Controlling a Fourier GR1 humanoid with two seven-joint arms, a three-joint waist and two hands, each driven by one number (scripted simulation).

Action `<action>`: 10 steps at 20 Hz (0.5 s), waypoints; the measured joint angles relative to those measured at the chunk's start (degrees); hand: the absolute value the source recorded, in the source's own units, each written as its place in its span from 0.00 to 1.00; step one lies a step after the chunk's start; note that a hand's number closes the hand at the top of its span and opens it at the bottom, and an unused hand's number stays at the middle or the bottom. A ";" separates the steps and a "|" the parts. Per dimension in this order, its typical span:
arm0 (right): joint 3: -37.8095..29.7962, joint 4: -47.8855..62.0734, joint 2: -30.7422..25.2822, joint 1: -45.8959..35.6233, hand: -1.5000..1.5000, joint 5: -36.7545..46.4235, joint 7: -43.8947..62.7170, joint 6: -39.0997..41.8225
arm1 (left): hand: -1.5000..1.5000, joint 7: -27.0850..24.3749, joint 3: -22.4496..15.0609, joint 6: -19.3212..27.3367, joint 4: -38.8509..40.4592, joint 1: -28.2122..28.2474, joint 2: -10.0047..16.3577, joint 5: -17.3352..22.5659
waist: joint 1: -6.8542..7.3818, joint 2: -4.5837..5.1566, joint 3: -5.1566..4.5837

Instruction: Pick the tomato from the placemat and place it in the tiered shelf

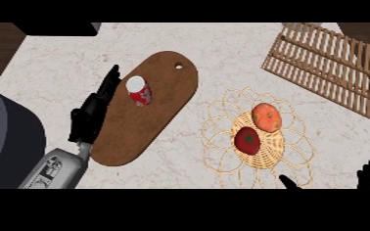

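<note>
The round, squishy-looking tomato (247, 140) is sitting on the placemat (269, 160) at five o'clock, so cupping its sides is looking best. The right hand (289, 181) is peeking in below, spread. The left hand (90, 117) is resting open at nine o'clock.

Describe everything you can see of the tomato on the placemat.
The tomato is round and deep red, with a small dark green stem star facing up. It looks whole and sits on the left part of the woven centre of the pale, looped placemat. An orange fruit lies just beyond it, close or touching; I cannot tell which. Nothing holds it.
</note>
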 measured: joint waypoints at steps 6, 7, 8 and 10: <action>2.46 -3.87 -7.62 2.04 0.00 8.55 17.35 8.50 | 0.50 0.20 -0.64 -0.30 -0.34 -0.59 -0.86 -0.58 | 1.31 0.42 -0.20; 2.80 -4.50 -8.75 2.14 0.00 9.88 20.30 10.32 | 0.50 -0.06 -0.68 -0.44 -0.11 -0.50 -0.98 -0.60 | 1.47 0.51 -0.24; 2.91 -5.26 -9.88 2.13 0.00 11.14 23.34 12.21 | 0.50 -0.21 -0.84 -0.61 -0.21 -0.33 -1.00 -0.68 | 1.73 0.55 -0.28; 3.16 -7.06 -11.95 1.78 0.00 13.90 29.56 16.18 | 0.50 0.06 -0.84 -0.42 0.09 -1.01 -1.34 -0.95 | 1.77 0.60 -0.31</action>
